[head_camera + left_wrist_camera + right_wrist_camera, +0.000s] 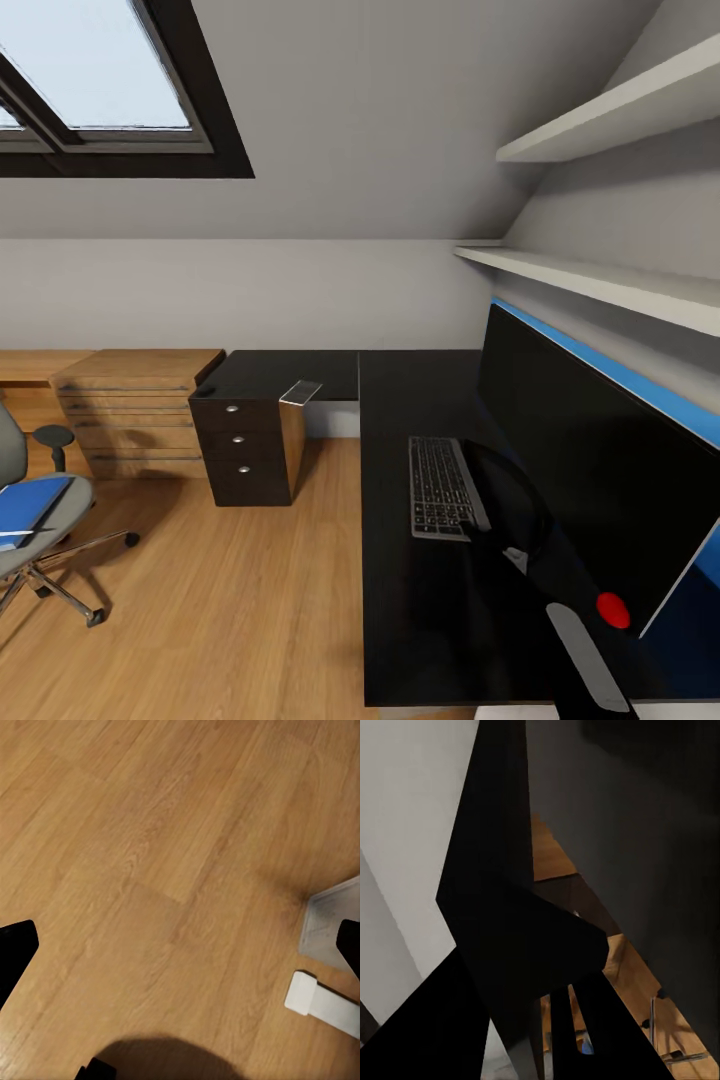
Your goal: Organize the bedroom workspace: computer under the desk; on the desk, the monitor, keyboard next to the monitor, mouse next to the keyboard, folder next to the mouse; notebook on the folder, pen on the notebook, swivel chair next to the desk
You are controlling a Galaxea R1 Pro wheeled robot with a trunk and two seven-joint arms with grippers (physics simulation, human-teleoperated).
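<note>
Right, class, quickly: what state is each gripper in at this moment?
Left gripper: open, holding nothing, above the wooden floor.
Right gripper: cannot be told; the right wrist view is too dark and cluttered.

The right arm (585, 655) reaches forward at the head view's lower right; the left hand's (180, 960) fingertips (15, 952) stand wide apart

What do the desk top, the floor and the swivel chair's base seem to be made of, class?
Desk: a glossy black top, probably laminate or lacquered board, since it faintly mirrors the monitor.
Floor: light wood planks with visible grain and board seams, satin finish.
Swivel chair: its base looks like polished chrome metal, bright and thin-legged.
</note>
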